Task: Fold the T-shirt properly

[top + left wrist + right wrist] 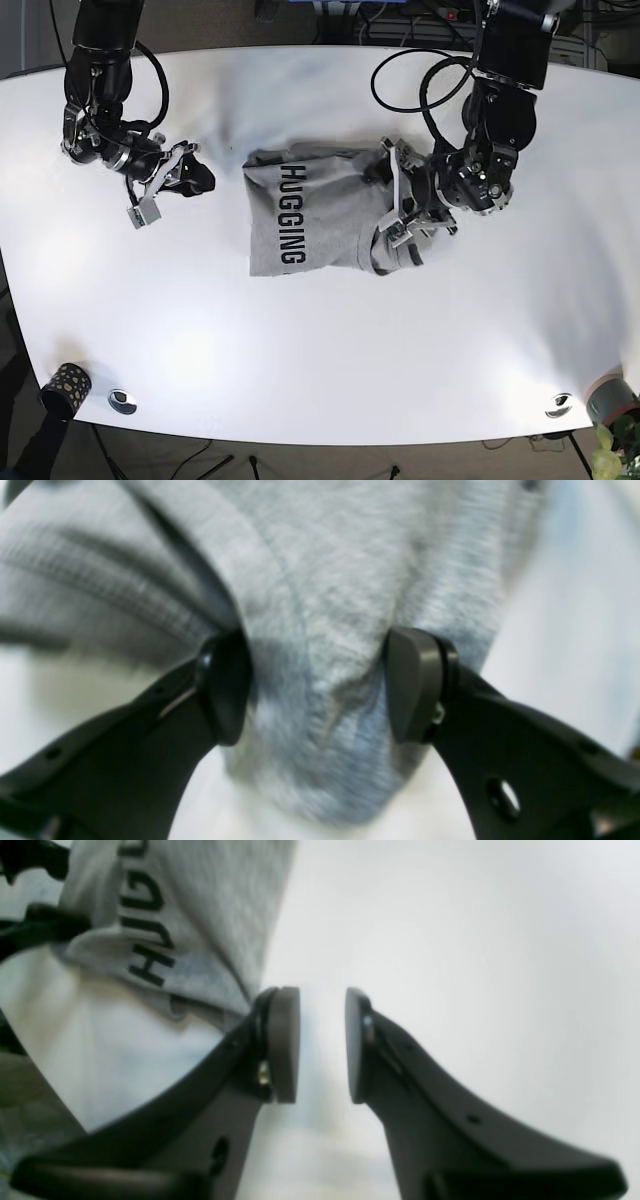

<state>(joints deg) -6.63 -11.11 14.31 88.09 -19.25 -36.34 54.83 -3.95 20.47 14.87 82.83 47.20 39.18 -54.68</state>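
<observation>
The grey T-shirt (310, 215) with black "HUGGING" lettering lies partly folded in the middle of the white table (300, 340). My left gripper (385, 195) is at the shirt's right edge. In the left wrist view the left gripper (320, 687) is part open around a thick bunch of the shirt's fabric (325, 555) between its pads. My right gripper (200, 178) hovers over bare table to the left of the shirt. In the right wrist view the right gripper (322, 1045) is empty, its pads a narrow gap apart, with the shirt (200, 905) at upper left.
A black-and-gold cup (65, 385) and a small metal disc (122, 400) sit at the front left corner. Another disc (558, 404) and a grey pot (610, 400) sit at the front right. Cables (420, 70) hang over the table's back edge.
</observation>
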